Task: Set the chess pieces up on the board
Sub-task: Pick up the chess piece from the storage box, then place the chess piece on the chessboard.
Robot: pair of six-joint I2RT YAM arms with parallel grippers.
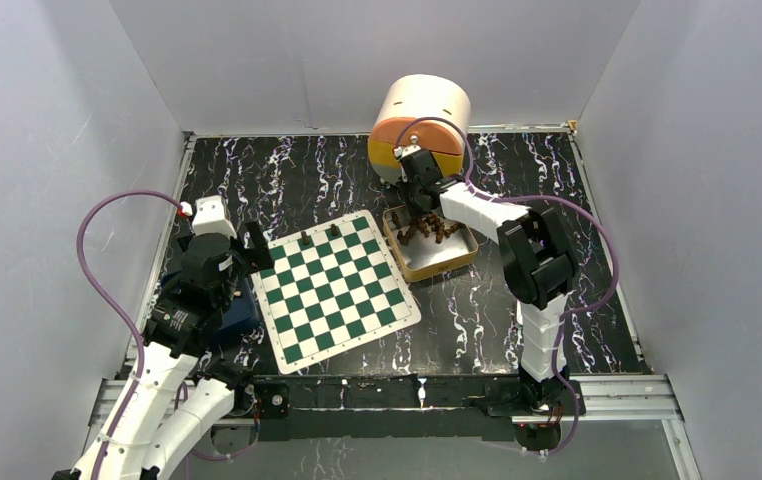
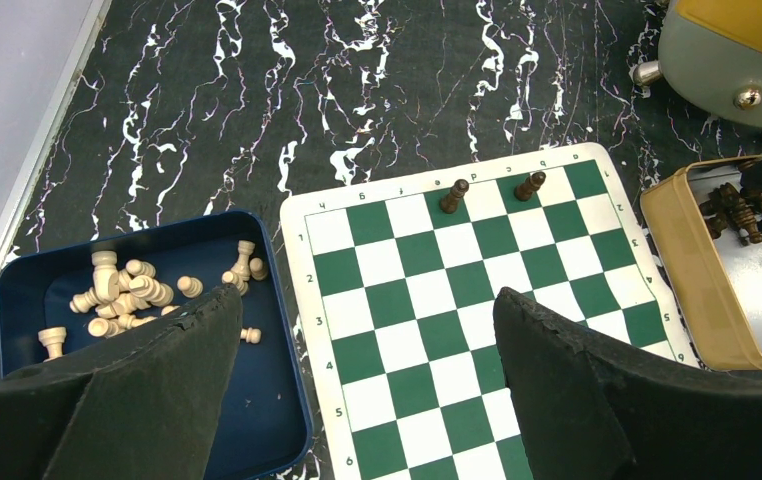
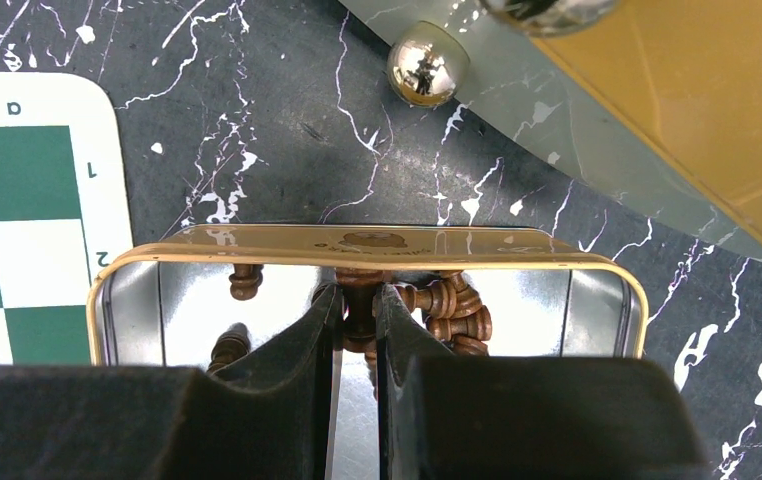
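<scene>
dark chess pieces [image 1: 429,232]: most are heaped in the gold tin [image 1: 454,262], just off the far-right corner of the board [image 1: 337,300], with a thin strip of marble between. Two chessmen [image 2: 454,195] stand upright on the board's far row, near each other. Right gripper [image 3: 359,290] is down inside the tin, jaws nearly together, pinching a dark piece [image 3: 360,310] at the tips; the tin's far wall is directly ahead of the fingers. Round tan container [image 1: 419,118] sits close behind the tin, chrome foot [image 3: 427,75] near the rim, so it's tight at the back. Bare table [image 1: 557,180] right of the tin. Left gripper [image 2: 367,298] spread wide, hovering over the board's left edge. Blue tray [image 2: 292,400] of light pieces [image 2: 122,295] lies just beside that edge. Enclosure walls [image 1: 47,200] flank both sides.
</scene>
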